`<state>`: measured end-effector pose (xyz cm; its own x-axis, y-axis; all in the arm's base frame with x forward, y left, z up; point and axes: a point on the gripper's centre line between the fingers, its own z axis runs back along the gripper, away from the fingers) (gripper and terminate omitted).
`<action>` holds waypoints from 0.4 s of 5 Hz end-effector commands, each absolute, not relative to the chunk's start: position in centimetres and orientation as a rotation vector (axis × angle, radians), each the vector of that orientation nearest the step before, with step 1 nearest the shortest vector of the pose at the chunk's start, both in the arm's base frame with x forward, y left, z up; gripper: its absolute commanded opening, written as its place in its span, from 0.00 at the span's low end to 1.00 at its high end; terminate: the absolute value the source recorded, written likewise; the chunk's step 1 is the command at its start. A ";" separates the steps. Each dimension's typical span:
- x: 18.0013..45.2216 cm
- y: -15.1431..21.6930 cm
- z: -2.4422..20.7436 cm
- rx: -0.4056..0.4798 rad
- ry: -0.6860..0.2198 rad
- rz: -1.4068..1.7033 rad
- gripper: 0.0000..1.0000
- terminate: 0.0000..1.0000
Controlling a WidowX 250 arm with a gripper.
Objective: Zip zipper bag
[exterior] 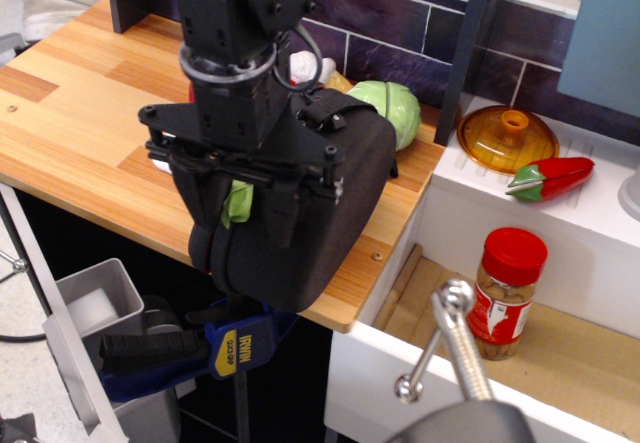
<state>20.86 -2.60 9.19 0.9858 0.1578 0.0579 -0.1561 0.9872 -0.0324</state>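
The zipper bag (pixel 340 193), a large black rounded case, lies at the front edge of the wooden table (pixel 80 133) and hangs slightly over it. Its lime-green pull tab (pixel 238 203) sits on the near-left edge, above the zipper seam. A black strap (pixel 325 113) crosses its top. My black gripper (pixel 245 228) points down over the bag's left side, and its two fingers stand on either side of the pull tab. The left finger (pixel 212 218) is close against the tab and the right one (pixel 280 218) is a little apart from it. A little red lining shows.
A green cabbage toy (pixel 390 108) and a white toy (pixel 305 66) lie behind the bag. To the right, an orange lid (pixel 507 136) and a red pepper (pixel 555 176) sit on a white counter. A red-capped jar (pixel 505 288) stands in the open drawer. A blue clamp (pixel 235 348) grips the table edge.
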 end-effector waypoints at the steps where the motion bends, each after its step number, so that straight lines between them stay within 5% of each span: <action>1: 21.5 -2.1 9.7 -0.031 -0.086 0.200 0.00 0.00; 2: 19.5 -1.7 7.9 -0.004 -0.041 0.151 0.00 0.00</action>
<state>19.01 -1.63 7.83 0.9863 0.1595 0.0411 -0.1594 0.9872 -0.0065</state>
